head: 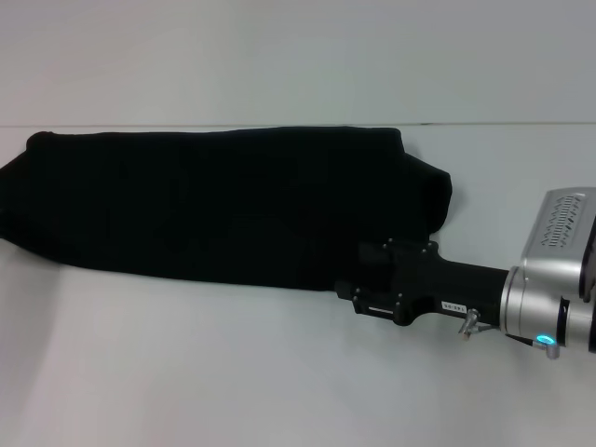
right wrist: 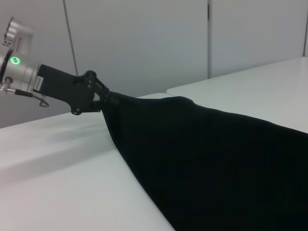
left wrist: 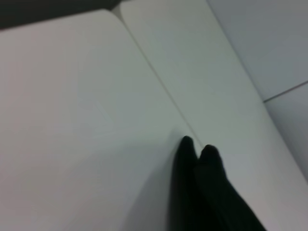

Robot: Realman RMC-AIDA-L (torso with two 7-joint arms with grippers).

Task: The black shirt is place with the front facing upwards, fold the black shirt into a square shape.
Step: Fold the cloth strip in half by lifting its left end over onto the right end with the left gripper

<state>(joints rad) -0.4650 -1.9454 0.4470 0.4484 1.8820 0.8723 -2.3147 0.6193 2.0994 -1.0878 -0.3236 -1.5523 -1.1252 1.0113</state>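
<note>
One bench (head: pixel 186 372) is carrying everything here, pale and crossed by a seam (head: pixel 233 125) running just behind the cloth. The shirt (head: pixel 214 205) is lying across it as a long dark band, no lettering showing, so the lengthwise folds look done and the crosswise fold is, I judge, the step in hand. The right gripper (head: pixel 346 289) is reaching in from the right and meeting the band's near edge close to its right end. The left gripper is showing in the right wrist view.

Against the black cloth, the head view is not revealing how the jaws stand. The right wrist view is showing the other arm: a gripper (right wrist: pixel 103 103) whose silver wrist, label and green light match the left arm is pinching the shirt's edge, jaws pressed together on the cloth, which is hanging down from the pinch to the bench. The left wrist view is showing only bare bench, the seam and a dark two-lobed shape, the left gripper's own fingertips.

Next, the pinched end is wanting a carry rightward over the band, kept level so the layers are not sliding apart.
</note>
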